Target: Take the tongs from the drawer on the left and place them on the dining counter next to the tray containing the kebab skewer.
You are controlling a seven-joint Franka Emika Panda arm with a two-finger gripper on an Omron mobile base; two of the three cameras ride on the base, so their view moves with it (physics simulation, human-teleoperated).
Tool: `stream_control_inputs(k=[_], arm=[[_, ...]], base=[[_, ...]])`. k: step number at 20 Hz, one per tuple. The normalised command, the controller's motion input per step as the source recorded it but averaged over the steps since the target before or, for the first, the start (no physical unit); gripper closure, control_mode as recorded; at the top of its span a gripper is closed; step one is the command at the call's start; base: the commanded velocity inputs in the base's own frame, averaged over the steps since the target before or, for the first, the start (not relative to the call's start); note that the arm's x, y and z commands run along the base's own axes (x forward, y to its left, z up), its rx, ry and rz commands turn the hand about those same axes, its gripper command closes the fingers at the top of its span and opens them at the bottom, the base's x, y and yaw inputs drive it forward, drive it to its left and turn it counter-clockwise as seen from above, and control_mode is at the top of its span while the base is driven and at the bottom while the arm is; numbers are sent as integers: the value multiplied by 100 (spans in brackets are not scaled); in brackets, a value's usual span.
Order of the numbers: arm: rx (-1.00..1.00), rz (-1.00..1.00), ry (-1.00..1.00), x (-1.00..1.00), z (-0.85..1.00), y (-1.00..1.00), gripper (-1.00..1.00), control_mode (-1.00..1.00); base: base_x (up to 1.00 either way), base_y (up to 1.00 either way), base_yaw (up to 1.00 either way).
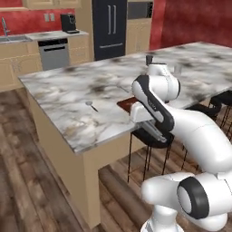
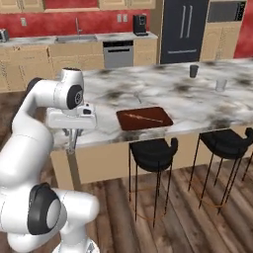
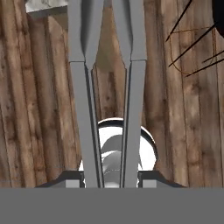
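Beside the dining counter (image 2: 163,91), over the wooden floor (image 3: 39,109), the gripper (image 2: 74,132) pinches the tongs (image 3: 107,87), their arms hanging down between the fingers (image 3: 72,178). The tray (image 2: 144,118) lies on the counter's near edge, well apart from the tongs

Tray (image 2: 144,119) on dining counter (image 2: 163,89)

The tabletop (image 2: 197,99) is white-grey marble with brown and dark veins on a tan base. On it, the tray (image 2: 144,119) is dark reddish-brown, holding a thin tan skewer (image 2: 143,117). Beyond the tray stand a dark grey cup (image 2: 193,71) and a pale translucent glass (image 2: 220,84). Below the tabletop's edge, the stools (image 2: 153,150) are black. The tongs (image 3: 107,87) are plain grey metal against the brown wood-plank floor (image 3: 39,109). The far wall (image 2: 49,20) is red
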Motion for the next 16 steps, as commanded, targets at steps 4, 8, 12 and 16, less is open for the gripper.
stream_control_inputs(k=[4, 8, 12, 16], arm=[[0, 0, 0, 0, 0, 0, 100, 100], [0, 0, 0, 0, 0, 0, 100, 100], [0, 0, 0, 0, 0, 0, 100, 100], [0, 0, 0, 0, 0, 0, 100, 100]], base=[[36, -95, 16], [56, -13, 5], [96, 0, 7], [88, -5, 12]])
